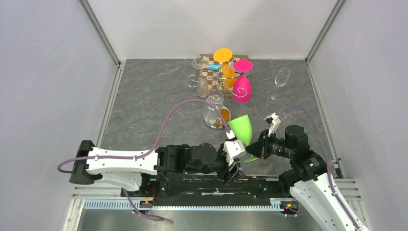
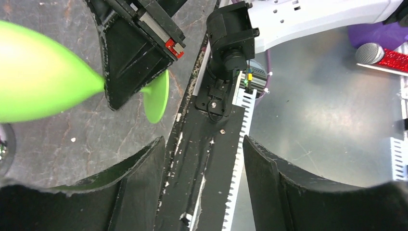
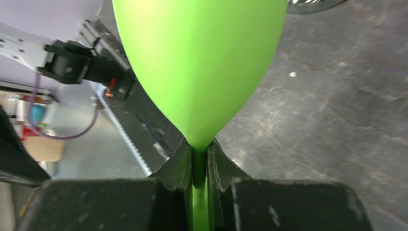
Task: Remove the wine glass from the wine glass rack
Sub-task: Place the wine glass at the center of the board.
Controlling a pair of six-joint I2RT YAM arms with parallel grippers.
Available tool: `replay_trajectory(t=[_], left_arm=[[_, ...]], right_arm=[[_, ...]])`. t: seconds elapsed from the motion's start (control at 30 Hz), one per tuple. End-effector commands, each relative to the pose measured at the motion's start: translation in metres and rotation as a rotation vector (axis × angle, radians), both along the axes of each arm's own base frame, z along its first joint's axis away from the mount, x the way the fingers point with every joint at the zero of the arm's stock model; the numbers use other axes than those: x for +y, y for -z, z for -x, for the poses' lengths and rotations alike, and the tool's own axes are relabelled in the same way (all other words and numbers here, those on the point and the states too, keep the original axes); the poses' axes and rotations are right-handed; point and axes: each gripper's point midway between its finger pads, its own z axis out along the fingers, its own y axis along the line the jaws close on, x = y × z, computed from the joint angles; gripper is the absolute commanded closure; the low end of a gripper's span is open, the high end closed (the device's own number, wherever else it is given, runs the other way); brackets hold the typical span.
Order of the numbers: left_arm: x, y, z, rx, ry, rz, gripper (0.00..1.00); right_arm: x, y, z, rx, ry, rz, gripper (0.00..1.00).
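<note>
The chrome wine glass rack stands at the back of the table. An orange glass, a pink glass and clear glasses hang from its wire arms. My right gripper is shut on the stem of a green wine glass and holds it tilted, away from the rack. In the right wrist view the stem sits between the closed fingers below the green bowl. My left gripper is open and empty beside it, over the arm base rail. The green glass also shows in the left wrist view.
A clear wine glass stands upright at the back right. Another clear glass hangs from the front of the rack, close to the green glass. The rack rests in front of a checkered board. Grey walls enclose the table on three sides.
</note>
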Motion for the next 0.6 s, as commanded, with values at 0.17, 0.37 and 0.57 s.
replay_trajectory(t=[0.17, 0.37, 0.57], left_arm=[[0.015, -0.026, -0.030, 0.259, -0.109, 0.159, 0.33], [0.051, -0.040, -0.066, 0.375, -0.188, 0.271, 0.33], [0.080, -0.039, -0.094, 0.483, -0.287, 0.320, 0.33]], right_arm=[[-0.016, 0.003, -0.028, -0.269, -0.046, 0.205, 1.00], [-0.017, 0.011, -0.036, -0.325, -0.059, 0.251, 1.00], [-0.010, 0.017, -0.036, -0.367, -0.113, 0.291, 1.00]])
